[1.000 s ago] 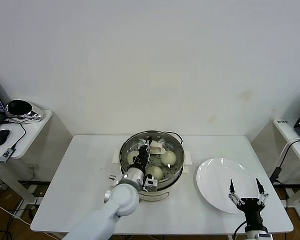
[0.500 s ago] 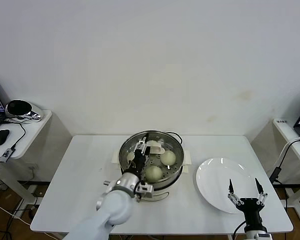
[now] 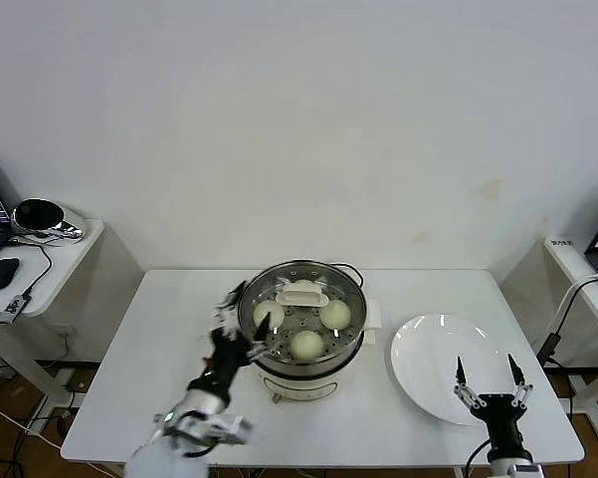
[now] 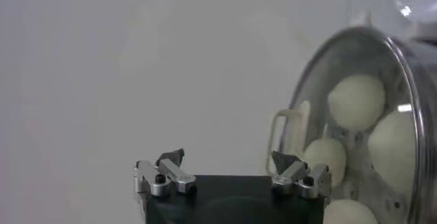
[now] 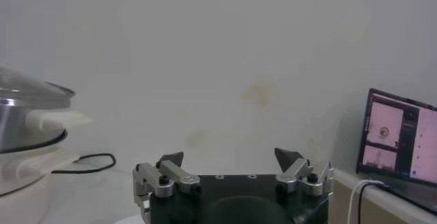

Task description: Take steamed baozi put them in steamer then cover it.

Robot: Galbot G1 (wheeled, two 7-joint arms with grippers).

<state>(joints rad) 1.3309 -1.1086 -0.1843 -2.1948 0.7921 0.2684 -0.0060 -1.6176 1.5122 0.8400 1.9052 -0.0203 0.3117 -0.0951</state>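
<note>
1. Here, in the head view, the steamer [image 3: 301,324] is seen standing near the middle of the white table [image 3: 159,329], its clear lid on and its perforated tray visible through it.
2. Three steamed baozi [image 3: 306,345] are seen lying on that tray; a pale, flatter shape at the far side of the tray is the lid's handle.
3. The left gripper [image 3: 247,325] is held at the steamer's left rim, raised above the table, with its jaws spread apart and nothing between them.
4. The right gripper [image 3: 491,381] is parked low at the near right, over the near edge of a white plate [image 3: 438,354], with its jaws likewise spread and nothing held.
5. A side table [image 3: 55,261] with a dark mouse on it is seen at the far left.
6. In the left wrist view, the left gripper [image 4: 229,164] is shown with its jaws wide apart, and the steamer [image 4: 410,68] lies beyond one fingertip with round pale buns inside it.
7. In the right wrist view, the right gripper [image 5: 232,164] is shown with its jaws apart, the steamer [image 5: 24,119] is seen at one edge, and a lit screen [image 5: 399,140] at the other.
</note>
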